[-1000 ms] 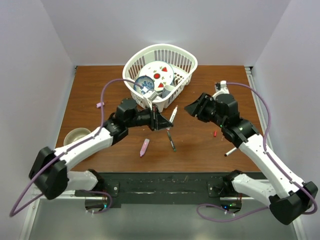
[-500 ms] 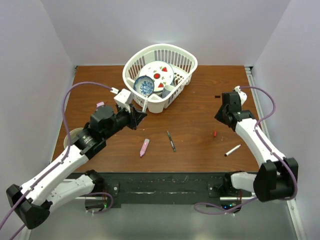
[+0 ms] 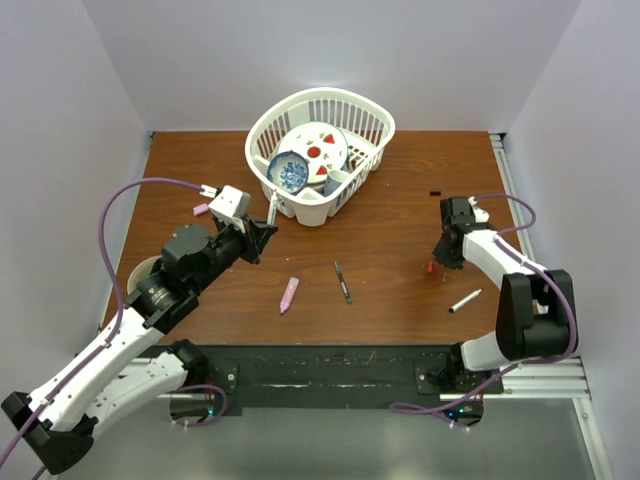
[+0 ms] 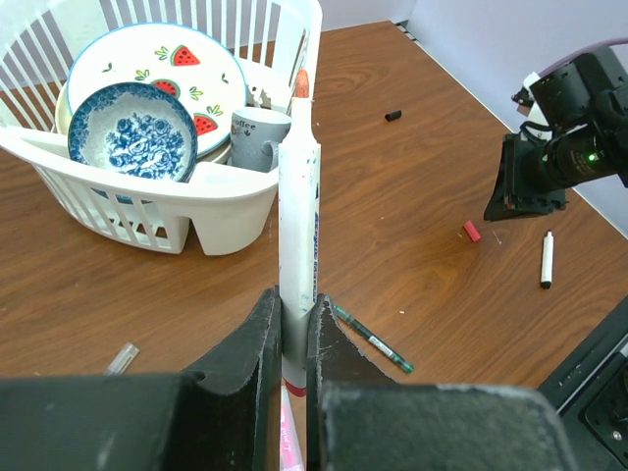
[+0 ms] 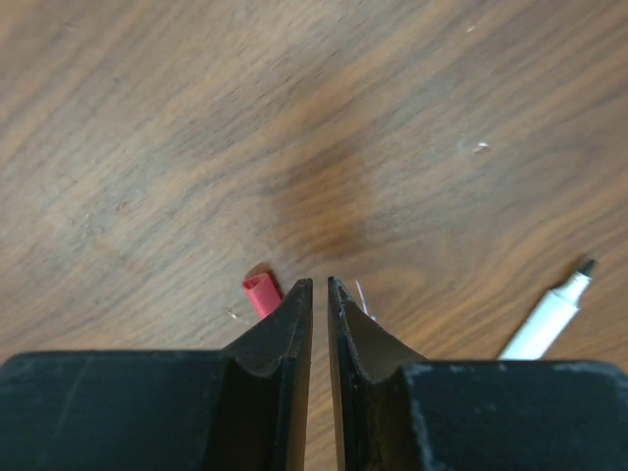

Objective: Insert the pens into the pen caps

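Note:
My left gripper (image 3: 262,233) is shut on a white-barrelled pen (image 3: 272,209) and holds it above the table, in front of the basket. In the left wrist view the pen (image 4: 297,211) stands upright between my fingers (image 4: 253,339), its red tip up. My right gripper (image 3: 440,256) is shut and empty, low over the table. The red cap (image 5: 261,293) lies just left of its fingertips (image 5: 299,299) and also shows in the top view (image 3: 430,267). A second white pen (image 3: 465,300), a dark grey pen (image 3: 342,282), a pink marker (image 3: 289,294), a black cap (image 3: 435,192) and a pale pink cap (image 3: 201,210) lie on the table.
A white basket (image 3: 372,130) with plates, a blue bowl and a mug stands at the back centre. A beige cup (image 3: 151,272) sits at the left edge, partly under my left arm. A small pale piece (image 4: 123,358) lies on the table left of my left gripper.
My left arm has drawn back to the left with the white pen in its grip. My right arm has pulled in and come down beside the red cap.

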Action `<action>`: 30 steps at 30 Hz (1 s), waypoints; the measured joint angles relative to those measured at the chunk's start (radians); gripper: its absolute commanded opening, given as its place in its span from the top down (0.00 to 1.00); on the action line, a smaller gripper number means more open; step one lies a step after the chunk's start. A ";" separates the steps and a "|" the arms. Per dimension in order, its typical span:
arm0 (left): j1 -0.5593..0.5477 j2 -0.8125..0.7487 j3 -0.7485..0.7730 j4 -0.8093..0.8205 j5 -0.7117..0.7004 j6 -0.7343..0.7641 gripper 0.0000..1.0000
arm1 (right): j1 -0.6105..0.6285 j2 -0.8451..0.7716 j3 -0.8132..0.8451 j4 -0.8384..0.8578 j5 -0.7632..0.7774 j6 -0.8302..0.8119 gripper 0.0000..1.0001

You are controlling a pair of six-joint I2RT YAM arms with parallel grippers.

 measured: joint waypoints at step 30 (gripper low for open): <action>0.000 0.004 -0.004 -0.002 -0.035 0.002 1.00 | 0.031 -0.047 -0.059 0.030 -0.254 0.017 0.72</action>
